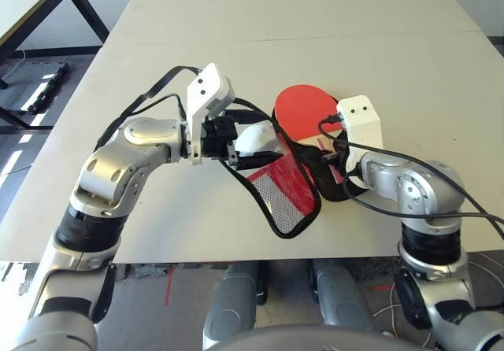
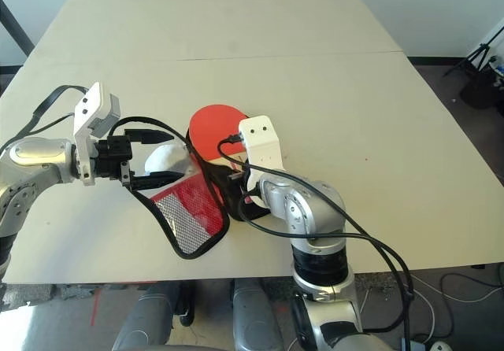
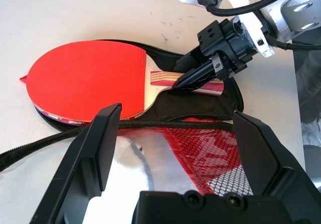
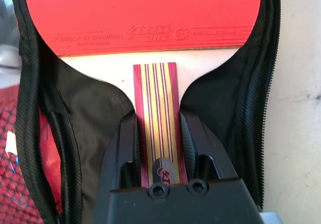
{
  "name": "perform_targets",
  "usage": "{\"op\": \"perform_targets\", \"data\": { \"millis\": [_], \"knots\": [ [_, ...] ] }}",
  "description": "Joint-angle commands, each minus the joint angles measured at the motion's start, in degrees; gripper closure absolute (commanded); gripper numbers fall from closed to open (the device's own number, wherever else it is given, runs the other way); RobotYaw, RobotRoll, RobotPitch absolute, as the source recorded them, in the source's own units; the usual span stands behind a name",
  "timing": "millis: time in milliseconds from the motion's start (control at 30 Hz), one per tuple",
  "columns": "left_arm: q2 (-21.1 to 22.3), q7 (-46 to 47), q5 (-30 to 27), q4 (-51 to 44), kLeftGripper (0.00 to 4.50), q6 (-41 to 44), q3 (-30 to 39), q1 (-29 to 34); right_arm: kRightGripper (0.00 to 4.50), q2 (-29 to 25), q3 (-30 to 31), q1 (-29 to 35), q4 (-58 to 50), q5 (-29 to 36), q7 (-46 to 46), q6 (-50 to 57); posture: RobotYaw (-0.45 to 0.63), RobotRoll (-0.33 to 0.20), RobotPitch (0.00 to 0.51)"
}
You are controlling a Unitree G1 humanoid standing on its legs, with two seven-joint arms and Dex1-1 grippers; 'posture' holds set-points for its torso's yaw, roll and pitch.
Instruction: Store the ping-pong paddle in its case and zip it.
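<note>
Hanging over the case's open flap, the left gripper (image 2: 175, 157) has its fingers spread, with nothing between them. The flap, with its red and white mesh (image 1: 281, 203), looks soft and light, apt to sag or fold; it would be best taken by its black zipper edge (image 3: 165, 125), as the mesh could snag or stretch. To the right, the paddle (image 1: 305, 111) lies red face up on the other half of the case (image 4: 95, 133), on its black lining. It should be light and stiff: it won't bend to fit, so it must lie flat. The rubber likely drags on cloth, and its rim could chip if knocked. The striped handle (image 4: 156, 96) is the sound place to hold, narrow and firm, and the right gripper (image 4: 159, 114) pinches it there, a finger on each side.
</note>
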Motion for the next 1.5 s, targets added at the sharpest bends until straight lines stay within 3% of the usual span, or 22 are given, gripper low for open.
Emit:
{"op": "perform_targets", "data": {
  "millis": [33, 800, 933, 1167, 1333, 1400, 1500],
  "knots": [
    [0.10, -0.34, 0.11, -1.11, 0.00, -0.08, -0.64, 0.78, 3.36, -0.91, 0.37, 2.63, 0.60, 3.01, -1.81, 2.03, -0.06, 0.000, 0.236],
    [-0.27, -1.97, 0.63, 0.47, 0.00, -1.06, -1.23, 0.73, 3.36, -2.81, -4.57, 6.87, -0.84, 18.92, -15.16, 2.03, -0.09, 0.000, 0.252],
    [-0.37, -2.03, 0.74, 0.52, 0.00, -1.08, -1.34, 0.58, 2.09, -4.79, -5.13, 5.17, -1.67, 21.98, -13.21, 2.03, -0.09, 0.000, 0.253],
    [0.69, -2.41, 0.00, 0.13, 0.00, -0.10, -0.17, -0.04, 0.02, -21.34, -7.47, 0.22, -2.61, 27.14, 2.81, 1.02, -0.08, 0.000, 0.253],
    [4.45, -3.22, -4.87, -3.19, 0.00, 5.32, 4.05, -4.61, 0.02, -34.13, -7.62, 1.92, 2.34, 24.30, 18.21, -12.54, -0.06, 0.000, 0.251],
    [6.94, -3.97, -5.90, -4.02, 0.00, 6.78, 5.18, -5.63, 0.02, -36.58, -7.04, 2.94, 3.86, 22.83, 22.35, -16.97, -0.05, 0.000, 0.251],
    [14.03, -5.85, -5.78, -4.01, 0.00, 8.35, 7.89, -4.88, 0.02, -38.56, -6.35, 3.57, 6.94, 20.68, 28.05, -22.85, -0.03, 0.000, 0.250]
  ]
}}
